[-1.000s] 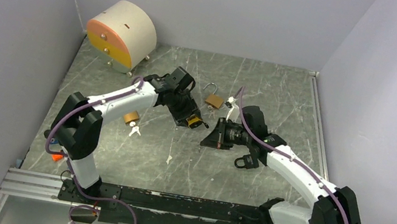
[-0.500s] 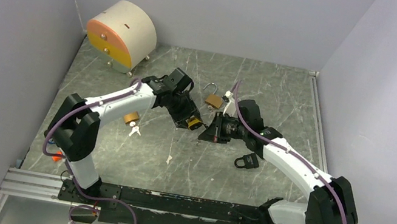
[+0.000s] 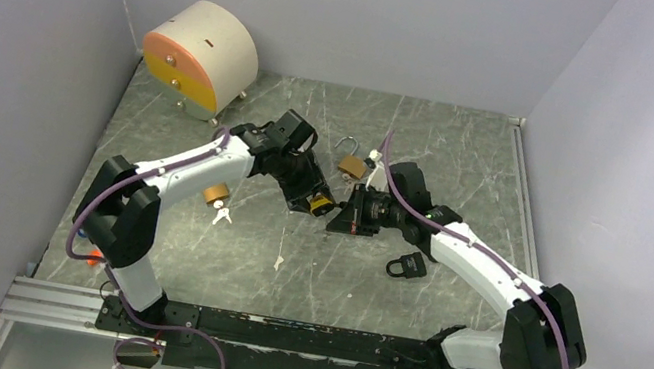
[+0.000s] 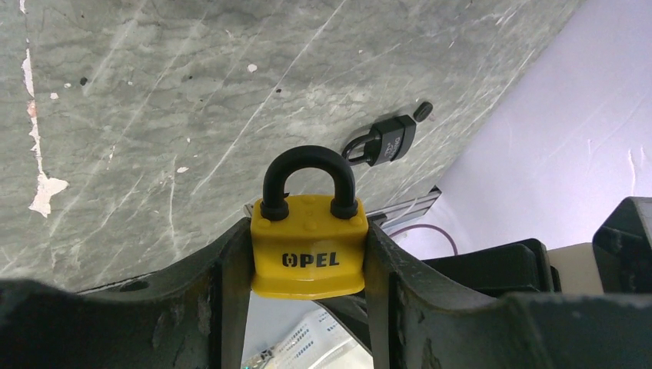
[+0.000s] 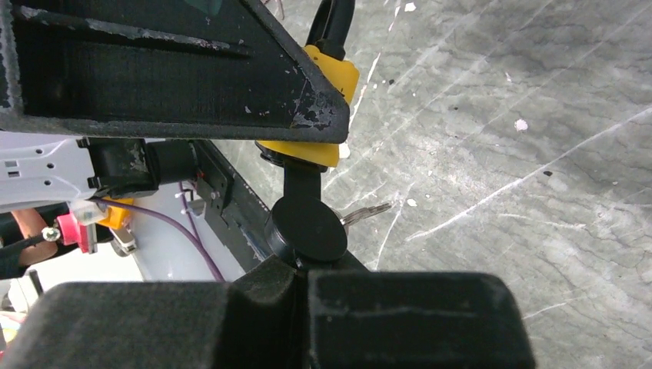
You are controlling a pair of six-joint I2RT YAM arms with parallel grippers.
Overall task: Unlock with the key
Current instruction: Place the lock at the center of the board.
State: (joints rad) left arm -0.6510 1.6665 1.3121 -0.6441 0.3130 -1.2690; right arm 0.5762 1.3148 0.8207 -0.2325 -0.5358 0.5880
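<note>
A yellow padlock (image 4: pixel 307 257) with a black shackle is clamped by its sides between the fingers (image 4: pixel 228 277) of my left gripper (image 4: pixel 307 246), held above the table. In the top view this padlock (image 3: pixel 318 205) sits mid-table at the tip of my left gripper (image 3: pixel 312 200). My right gripper (image 5: pixel 304 280) is shut and empty, its tips at the round black head of a key (image 5: pixel 307 227). The key's stem runs up into the underside of the yellow padlock (image 5: pixel 327 84). A second, silver key (image 5: pixel 367 211) sticks out beside the head. From above, my right gripper (image 3: pixel 344 220) meets the padlock from the right.
A brass padlock (image 3: pixel 352 163) lies behind the grippers and a black padlock (image 3: pixel 405 265) lies under my right forearm. A small brass lock (image 3: pixel 216 193) with keys (image 3: pixel 221 217) sits to the left. A round drawer box (image 3: pixel 198 55) stands at the back left.
My right arm has swung left, bringing its shut fingertips from a short gap away up to the key already in the yellow padlock's underside. The left gripper has barely moved and keeps its hold.
</note>
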